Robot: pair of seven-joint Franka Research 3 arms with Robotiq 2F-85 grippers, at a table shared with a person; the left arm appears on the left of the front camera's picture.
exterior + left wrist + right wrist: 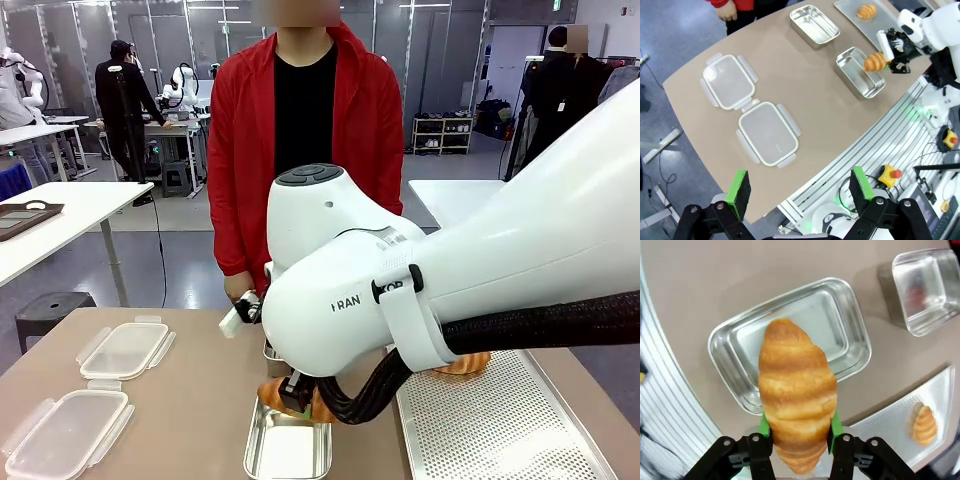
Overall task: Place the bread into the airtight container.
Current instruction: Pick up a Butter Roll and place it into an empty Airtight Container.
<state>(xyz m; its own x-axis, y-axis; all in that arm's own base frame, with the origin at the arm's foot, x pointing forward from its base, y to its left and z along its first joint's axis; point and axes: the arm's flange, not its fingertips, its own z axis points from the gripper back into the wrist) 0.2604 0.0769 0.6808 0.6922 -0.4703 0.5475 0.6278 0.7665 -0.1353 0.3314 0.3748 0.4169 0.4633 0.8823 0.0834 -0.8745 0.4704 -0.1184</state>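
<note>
While the right gripper pinches the bread mid-frame, the container sits below.
Likely light, soft, flaky: best held gently at its thick middle; the left gripper gapes wide.

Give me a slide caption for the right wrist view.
Right gripper holding a croissant over an empty metal container.

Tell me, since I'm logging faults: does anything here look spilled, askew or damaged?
Nothing stands out. The right gripper holds a whole croissant over an upright steel container; nothing is spilled.
</note>
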